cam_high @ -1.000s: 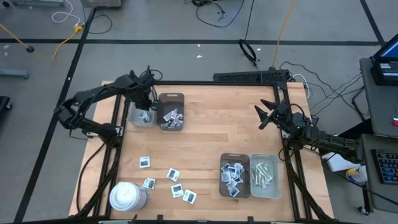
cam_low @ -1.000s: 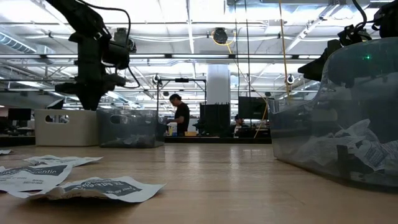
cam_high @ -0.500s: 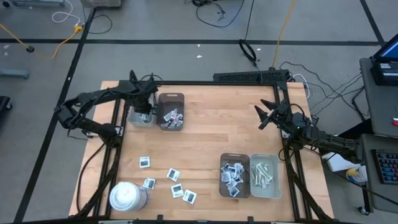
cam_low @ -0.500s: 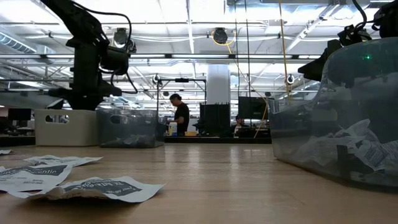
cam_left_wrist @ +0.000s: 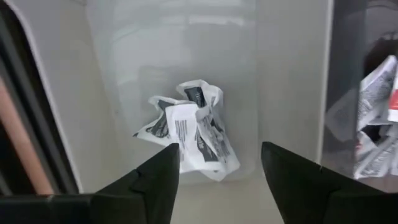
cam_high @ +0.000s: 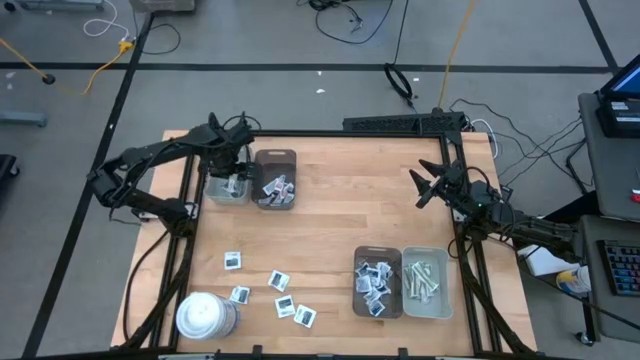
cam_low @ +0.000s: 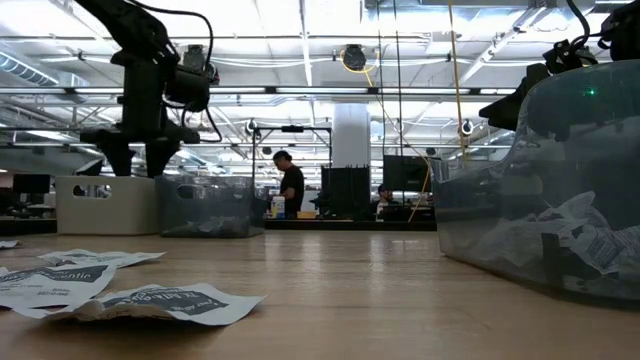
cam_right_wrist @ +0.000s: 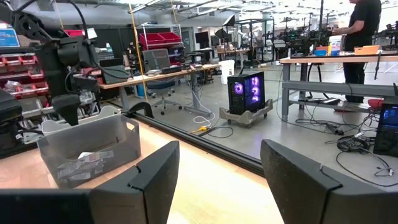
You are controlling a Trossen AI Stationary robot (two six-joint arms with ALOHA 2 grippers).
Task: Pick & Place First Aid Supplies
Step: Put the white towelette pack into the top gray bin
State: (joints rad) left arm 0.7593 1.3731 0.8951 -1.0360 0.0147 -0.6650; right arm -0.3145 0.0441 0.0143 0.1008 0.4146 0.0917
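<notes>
Above pale grey plastic tray, left pincer apart, empty; crumpled white printed packets light, limp, pinch raised fold.

I see a wooden table. On it: a white tray touching a grey tray at the far left, a brown tray beside another pale tray near right, loose packets and a white cylinder near left.

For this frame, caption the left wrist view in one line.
Open left gripper above crumpled white dark-printed packets lying in the pale grey plastic tray.
</notes>
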